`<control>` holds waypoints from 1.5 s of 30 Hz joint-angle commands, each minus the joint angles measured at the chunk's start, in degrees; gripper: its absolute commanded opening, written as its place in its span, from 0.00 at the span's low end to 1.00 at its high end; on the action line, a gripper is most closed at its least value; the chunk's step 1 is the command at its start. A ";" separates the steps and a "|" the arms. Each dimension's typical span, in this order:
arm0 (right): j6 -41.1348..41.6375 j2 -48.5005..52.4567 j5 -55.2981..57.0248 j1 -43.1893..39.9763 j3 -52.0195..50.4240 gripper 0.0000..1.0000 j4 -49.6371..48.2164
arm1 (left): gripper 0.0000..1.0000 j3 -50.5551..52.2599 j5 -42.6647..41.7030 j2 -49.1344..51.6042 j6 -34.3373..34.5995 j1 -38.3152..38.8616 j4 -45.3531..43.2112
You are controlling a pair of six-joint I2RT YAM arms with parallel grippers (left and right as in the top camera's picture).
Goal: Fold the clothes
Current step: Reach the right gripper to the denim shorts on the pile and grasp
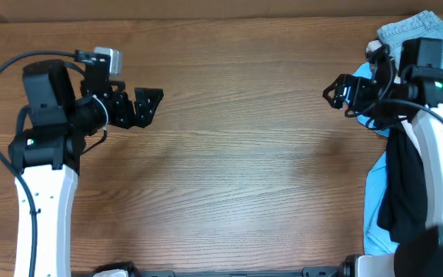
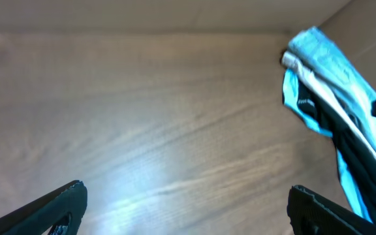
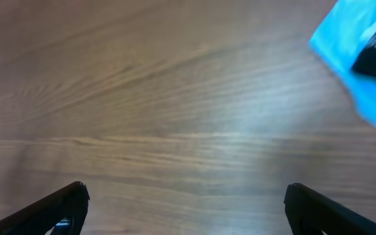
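The clothes, faded light-blue denim shorts, lie bunched at the table's far right corner, partly hidden by my right arm. In the left wrist view the shorts top a pile far across the table. My left gripper hovers open over bare wood at the left, nothing between its fingers. Just left of the pile, my right gripper is also open and holds nothing. Neither gripper touches the shorts.
A sky-blue shirt and a black shirt lie along the right edge under my right arm. The sky-blue shirt shows at the right wrist view's upper right. The wooden table stretches between the arms.
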State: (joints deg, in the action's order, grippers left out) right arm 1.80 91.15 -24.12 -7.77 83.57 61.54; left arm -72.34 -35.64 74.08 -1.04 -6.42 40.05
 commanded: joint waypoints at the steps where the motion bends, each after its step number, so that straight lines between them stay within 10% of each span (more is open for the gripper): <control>1: 1.84 2.47 -4.00 0.26 2.01 1.00 -0.07 | 1.00 -0.90 -1.46 2.95 -0.07 -0.04 2.03; 10: 11.63 3.26 14.51 -2.84 2.82 1.00 -3.58 | 1.00 -0.90 0.31 8.55 1.57 -0.04 2.19; 19: 16.72 3.28 37.81 -9.64 2.71 1.00 -4.98 | 1.00 -3.48 20.68 11.91 8.72 2.73 4.42; 26: 16.13 5.20 38.23 -16.87 2.64 1.00 -9.22 | 1.00 -9.27 35.76 12.81 9.64 10.93 8.11; 45: 11.23 21.05 33.00 -19.96 2.21 0.99 -12.79 | 1.00 -9.38 36.04 12.81 10.10 14.71 6.10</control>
State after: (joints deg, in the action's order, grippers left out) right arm 13.65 110.87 9.26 -27.62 84.86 49.69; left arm -80.40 -0.56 86.70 8.25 7.97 45.95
